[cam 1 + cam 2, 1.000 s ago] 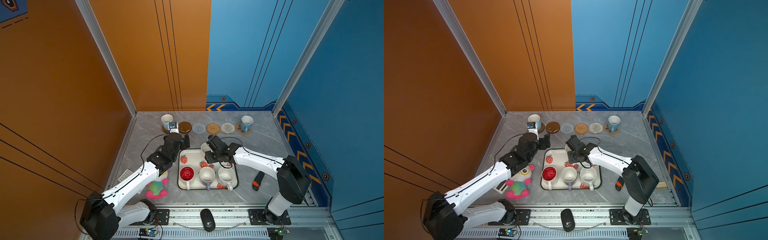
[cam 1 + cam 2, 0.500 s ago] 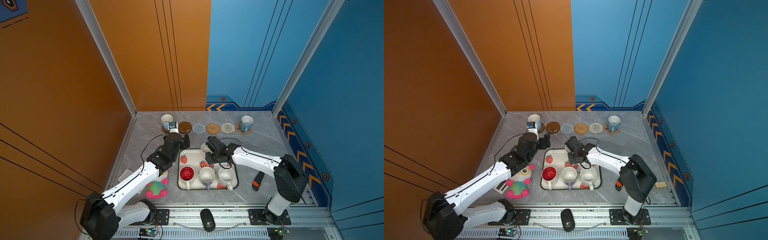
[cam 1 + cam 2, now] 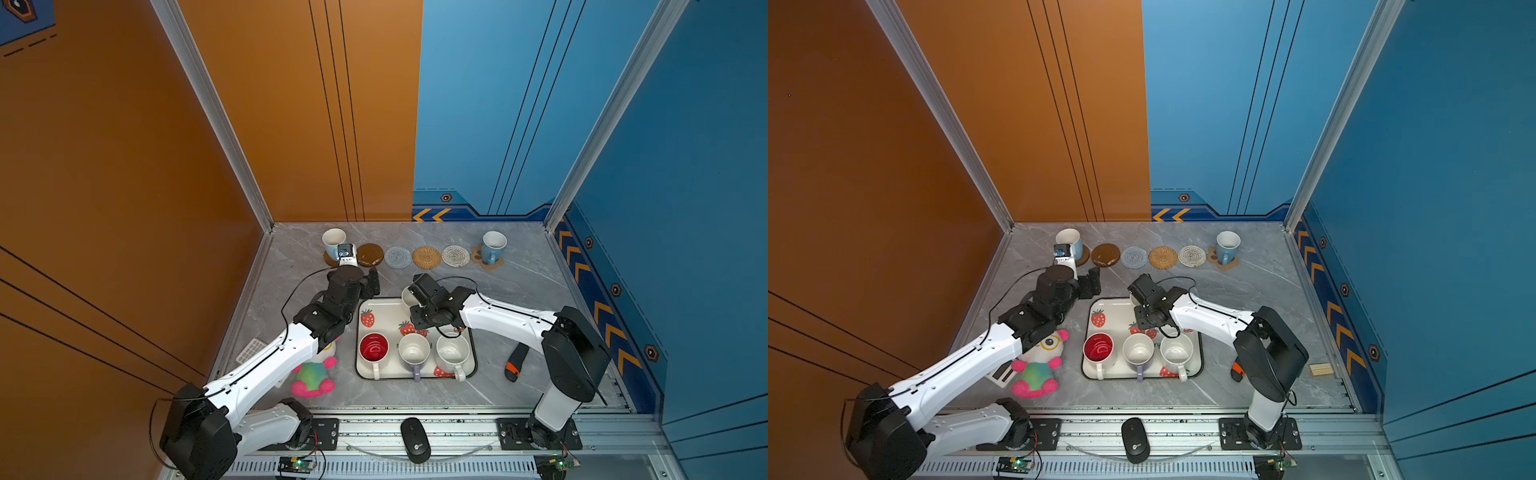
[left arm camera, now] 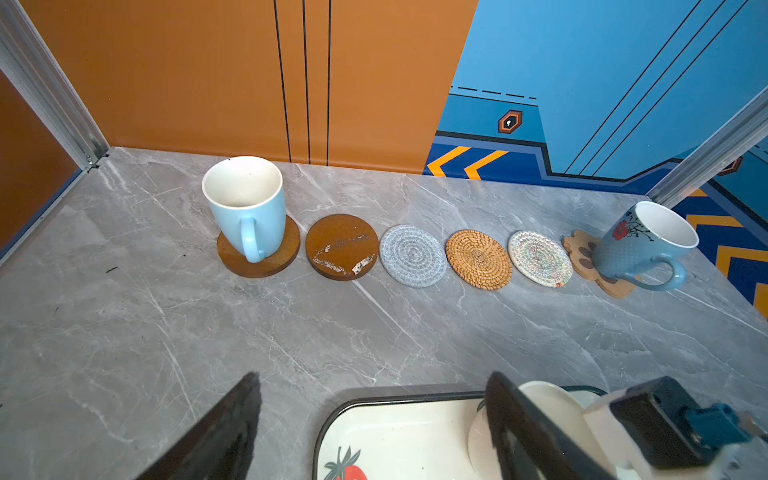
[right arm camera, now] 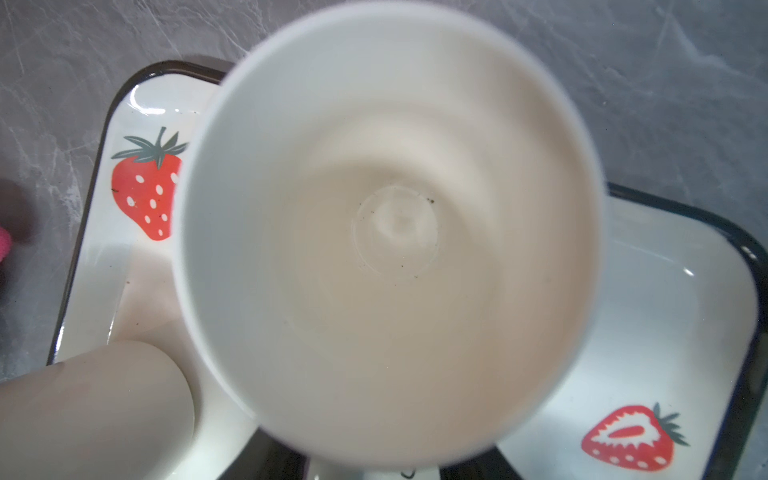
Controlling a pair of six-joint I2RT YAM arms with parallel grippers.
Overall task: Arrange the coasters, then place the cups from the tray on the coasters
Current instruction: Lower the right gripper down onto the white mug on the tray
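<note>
In both top views I saw the tray point(image 3: 386, 311) on the grey surface point(image 3: 540, 270), with three cups in its near row: the red-inside cup point(image 3: 373, 347), the lavender cup point(image 3: 413, 350) and the near white cup point(image 3: 452, 352). The left wrist view did not show those, nor the plush toy point(image 3: 1036, 374) and the black mouse point(image 3: 1135, 440). The right gripper point(image 3: 415, 311) sat at the far white cup point(image 5: 390, 232) at the tray's far end. The right wrist view was filled by that cup's inside, so I could not tell if the gripper was clamped on it. The left wrist view showed the left gripper point(image 4: 374, 382) with its fingers wide apart, holding nothing. It also showed the row of coasters point(image 4: 412, 255) by the back wall, with a light blue cup point(image 4: 245, 208) on the end brown disc point(image 4: 257, 264) and a flowered blue cup point(image 4: 640, 245) on the paw-shaped coaster point(image 4: 582, 255). Only there could I see the red flower. The tray's writing was mostly hidden, so I could not read it.
</note>
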